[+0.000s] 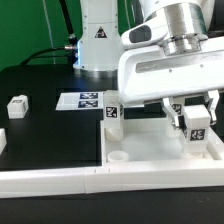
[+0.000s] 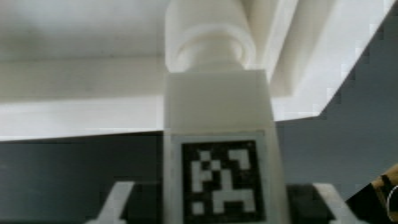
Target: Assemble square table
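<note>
The white square table top (image 1: 160,150) lies at the front, with an open round socket (image 1: 118,157) at its near corner. One tagged white leg post (image 1: 112,113) stands at its far corner on the exterior view's left. My gripper (image 1: 196,122) is over the top's corner on the exterior view's right and straddles a second tagged leg post (image 1: 198,131). In the wrist view that post (image 2: 219,130) runs from between my fingers (image 2: 135,198) to the table top (image 2: 89,100). A dark finger pad touches it on each side, and my gripper (image 2: 224,196) is closed on it.
A loose tagged leg post (image 1: 18,105) lies on the black table at the exterior view's left. The marker board (image 1: 80,100) lies behind the table top. The long white L-shaped rail (image 1: 50,180) runs along the front edge. The robot's base (image 1: 97,35) stands at the back.
</note>
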`<state>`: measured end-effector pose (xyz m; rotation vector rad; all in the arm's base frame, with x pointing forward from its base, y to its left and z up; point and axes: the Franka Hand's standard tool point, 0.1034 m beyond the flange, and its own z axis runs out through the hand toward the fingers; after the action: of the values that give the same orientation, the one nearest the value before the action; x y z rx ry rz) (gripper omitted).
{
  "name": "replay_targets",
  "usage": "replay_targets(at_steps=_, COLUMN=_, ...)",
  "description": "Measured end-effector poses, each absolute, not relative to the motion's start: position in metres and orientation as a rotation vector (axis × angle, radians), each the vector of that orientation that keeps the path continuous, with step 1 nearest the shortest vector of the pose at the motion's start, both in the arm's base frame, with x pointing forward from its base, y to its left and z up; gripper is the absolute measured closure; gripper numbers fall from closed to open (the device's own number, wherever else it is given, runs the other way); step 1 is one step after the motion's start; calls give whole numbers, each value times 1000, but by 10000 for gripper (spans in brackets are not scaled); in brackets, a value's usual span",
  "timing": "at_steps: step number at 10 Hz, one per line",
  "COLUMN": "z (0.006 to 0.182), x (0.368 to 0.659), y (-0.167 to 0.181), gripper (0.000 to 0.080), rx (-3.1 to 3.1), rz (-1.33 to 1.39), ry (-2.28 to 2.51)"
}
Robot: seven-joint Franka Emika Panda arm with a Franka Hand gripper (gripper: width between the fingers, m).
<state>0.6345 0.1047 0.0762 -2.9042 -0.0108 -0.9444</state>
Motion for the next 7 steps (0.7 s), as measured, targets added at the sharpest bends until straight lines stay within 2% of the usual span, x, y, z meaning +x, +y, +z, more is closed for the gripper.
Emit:
replay_targets(at_steps=3, z=73, x=632, y=105, gripper=509, rx=-2911, rz=-912, ry=-13)
replay_targets(at_steps=4, z=73, x=632, y=105, gripper=334, rx=-2911, rz=-912, ry=-13)
replay_targets(at_steps=5, z=73, x=632, y=105, gripper=215, rx=-2912, rz=-911, ry=-13)
replay_targets(at_steps=6, z=72, x=632, y=105, gripper=215, rx=-2912, rz=-910, ry=-13)
replay_targets(at_steps=7, z=72, x=632, y=105, gripper=163, rx=-2912, rz=-909, ry=-13)
